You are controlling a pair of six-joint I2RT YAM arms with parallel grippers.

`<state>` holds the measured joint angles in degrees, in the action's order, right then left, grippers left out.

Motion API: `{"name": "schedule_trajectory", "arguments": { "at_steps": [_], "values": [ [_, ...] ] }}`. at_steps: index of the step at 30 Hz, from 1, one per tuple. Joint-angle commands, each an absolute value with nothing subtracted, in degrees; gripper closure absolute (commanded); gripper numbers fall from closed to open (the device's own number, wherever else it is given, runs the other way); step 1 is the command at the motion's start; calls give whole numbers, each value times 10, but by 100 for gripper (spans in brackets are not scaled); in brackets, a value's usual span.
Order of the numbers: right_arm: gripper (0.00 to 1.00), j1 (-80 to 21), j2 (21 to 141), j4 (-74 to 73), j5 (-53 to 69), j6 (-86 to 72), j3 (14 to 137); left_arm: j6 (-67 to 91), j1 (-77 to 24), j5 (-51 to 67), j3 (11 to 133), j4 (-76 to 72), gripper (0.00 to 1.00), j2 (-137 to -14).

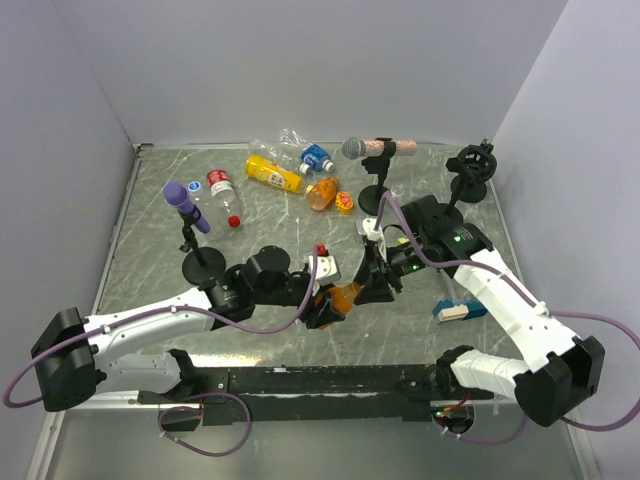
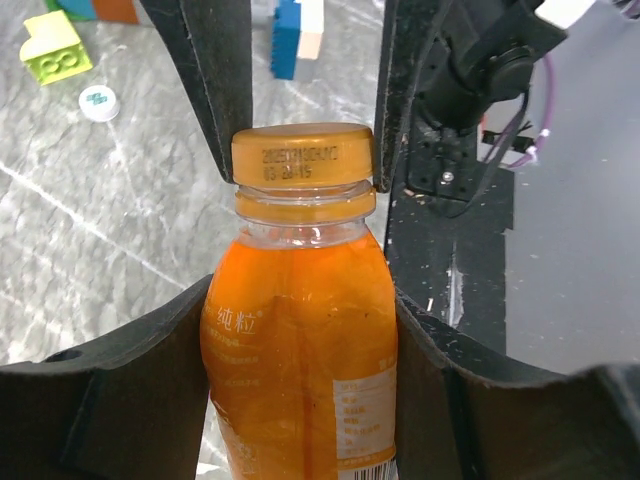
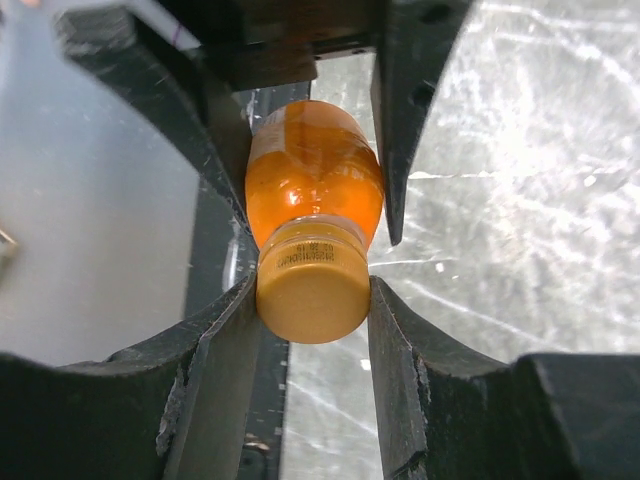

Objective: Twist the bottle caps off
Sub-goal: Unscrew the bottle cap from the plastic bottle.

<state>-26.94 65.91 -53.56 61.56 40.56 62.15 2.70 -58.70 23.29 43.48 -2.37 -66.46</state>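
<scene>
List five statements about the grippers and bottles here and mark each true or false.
1. The left gripper clamps the orange bottle by its body. True.
2. The right gripper is closed on the cap. True.
3. The cap is already off the orange bottle. False: it sits on the neck.
4. The orange bottle is empty. False: orange liquid fills it up to the neck.
5. A yellow bottle lies on its side at the far end of the table. True.
</scene>
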Motion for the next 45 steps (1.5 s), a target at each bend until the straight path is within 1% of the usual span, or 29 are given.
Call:
{"name": "schedule_trajectory", "arguments": {
  "at_steps": [1, 9, 16, 18, 22, 23, 25, 27, 28, 32, 36, 38, 41, 44, 45],
  "values": [
    [89, -276, 635, -539, 612, 483, 614, 31, -582, 283, 443, -46, 76, -652],
    [84, -273, 616, -518, 591, 450, 595, 23, -581, 272, 447, -33, 76, -664],
    [75, -265, 612, -498, 590, 421, 586, 18, -581, 254, 462, -23, 76, -677],
    [68, -259, 612, -497, 591, 410, 591, 18, -581, 249, 465, -18, 76, -681],
    [40, -244, 606, -486, 602, 380, 599, 19, -582, 243, 466, -16, 76, -683],
    [30, -238, 607, -483, 604, 370, 600, 18, -582, 242, 466, -15, 76, -683],
    [19, -226, 606, -470, 609, 342, 603, 17, -582, 238, 467, -9, 76, -682],
    [11, -203, 603, -471, 623, 325, 608, 16, -582, 235, 468, -4, 76, -682],
    [9, -193, 600, -469, 634, 316, 612, 15, -582, 234, 468, -2, 76, -681],
    [6, -149, 592, -472, 673, 296, 618, 13, -583, 222, 467, -1, 76, -677],
    [6, -136, 584, -462, 691, 263, 606, 7, -590, 188, 469, 18, 76, -671],
    [5, -136, 585, -451, 694, 230, 592, 7, -599, 158, 475, 24, 76, -669],
    [6, -136, 606, -451, 692, 174, 583, -27, -627, 82, 490, 43, 76, -671],
    [6, -135, 656, -512, 687, 167, 603, -35, -655, 15, 498, 50, 76, -679],
    [2, -135, 669, -525, 688, 168, 609, -36, -659, 2, 499, 47, 76, -682]
  ]
}}
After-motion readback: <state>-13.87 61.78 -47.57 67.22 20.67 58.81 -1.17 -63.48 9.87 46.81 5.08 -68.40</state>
